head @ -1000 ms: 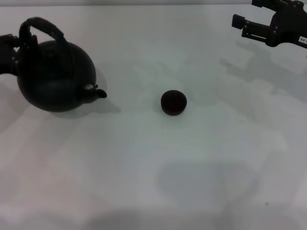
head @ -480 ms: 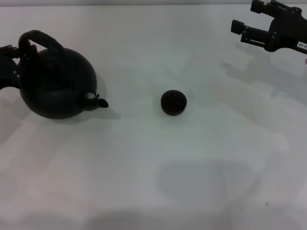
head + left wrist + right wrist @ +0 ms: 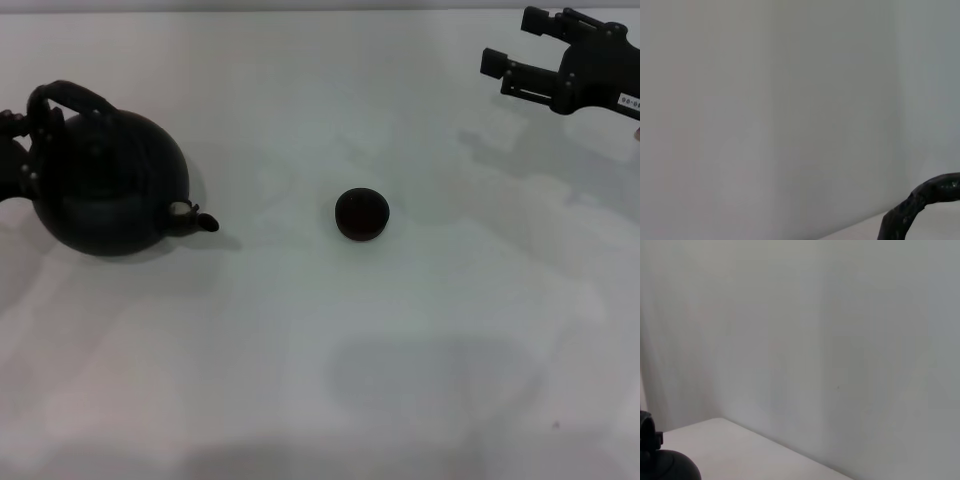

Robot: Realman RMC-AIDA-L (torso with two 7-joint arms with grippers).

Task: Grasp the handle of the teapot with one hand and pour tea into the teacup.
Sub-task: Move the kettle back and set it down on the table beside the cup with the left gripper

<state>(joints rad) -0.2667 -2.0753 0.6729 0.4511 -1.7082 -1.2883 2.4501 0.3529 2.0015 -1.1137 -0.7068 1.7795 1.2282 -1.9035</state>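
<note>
On the pale worktop [image 3: 300, 340] our left claw [image 3: 18, 160] looks clenched on the handle [image 3: 70, 97] of the teapot [image 3: 105, 185], well apart from the teacup [image 3: 361, 214] at centre, and we judge pouring already done, while our right claw [image 3: 520, 55] hovers splayed far off.

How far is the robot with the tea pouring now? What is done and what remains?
Done: the left gripper is at the handle of the teapot, apparently gripping it. In hand: the teapot sits far left, its spout towards the teacup but well apart from it. Left: setting it down and letting go. The right gripper is parked far right, fingers open.
</note>
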